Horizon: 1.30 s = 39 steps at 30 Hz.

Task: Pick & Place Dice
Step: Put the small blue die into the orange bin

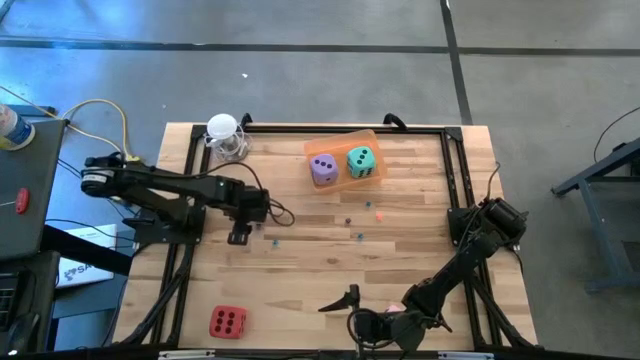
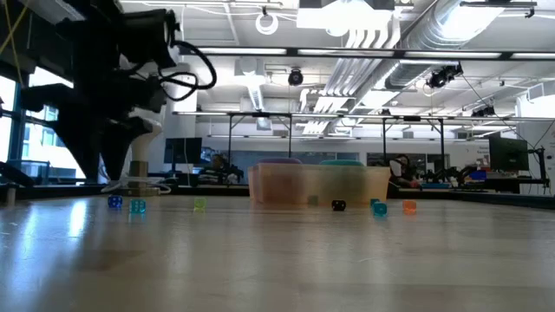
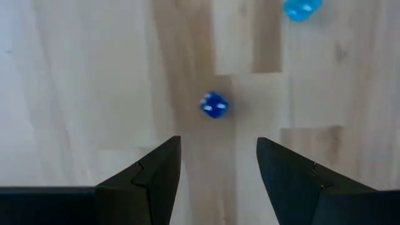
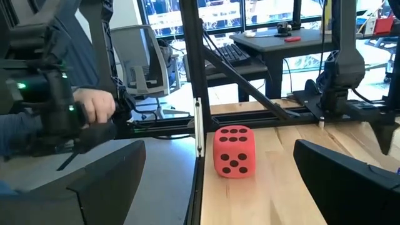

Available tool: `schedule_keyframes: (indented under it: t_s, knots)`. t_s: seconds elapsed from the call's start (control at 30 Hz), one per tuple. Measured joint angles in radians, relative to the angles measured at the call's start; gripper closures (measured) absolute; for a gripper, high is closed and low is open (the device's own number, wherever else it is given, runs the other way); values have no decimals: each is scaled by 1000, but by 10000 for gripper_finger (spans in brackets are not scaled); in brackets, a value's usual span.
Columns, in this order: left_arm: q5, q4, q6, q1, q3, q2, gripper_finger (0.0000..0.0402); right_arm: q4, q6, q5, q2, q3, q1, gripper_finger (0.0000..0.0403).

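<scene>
Red soft cube die with dark pips lies straight ahead of the empty, wide-open right gripper, nearer it than the open, empty left gripper.

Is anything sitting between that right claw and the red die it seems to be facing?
Nothing visible does. In the right wrist view the red die sits on bare wood straight ahead of the open right gripper, with no object in the gap. From above, the tabletop between the right gripper and the die is also bare.
</scene>
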State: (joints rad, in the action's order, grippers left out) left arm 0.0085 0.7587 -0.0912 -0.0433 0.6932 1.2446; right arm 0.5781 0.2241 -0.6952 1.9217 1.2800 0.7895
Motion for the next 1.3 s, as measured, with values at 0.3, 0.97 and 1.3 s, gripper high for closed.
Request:
schedule_keyframes:
  t_s: [0.3, 0.97, 1.3]
  knots:
    - [64, -83, -27, -29, -9, -1, 200, 1, 23, 0, 0, 0, 0, 3]
    - [48, -119, -10, -37, -9, 132, 200, -22, 42, -1, 0, 0, 0, 3]
    - [45, -133, -64, -40, -9, 164, 200, -24, 42, -1, 0, 0, 0, 3]
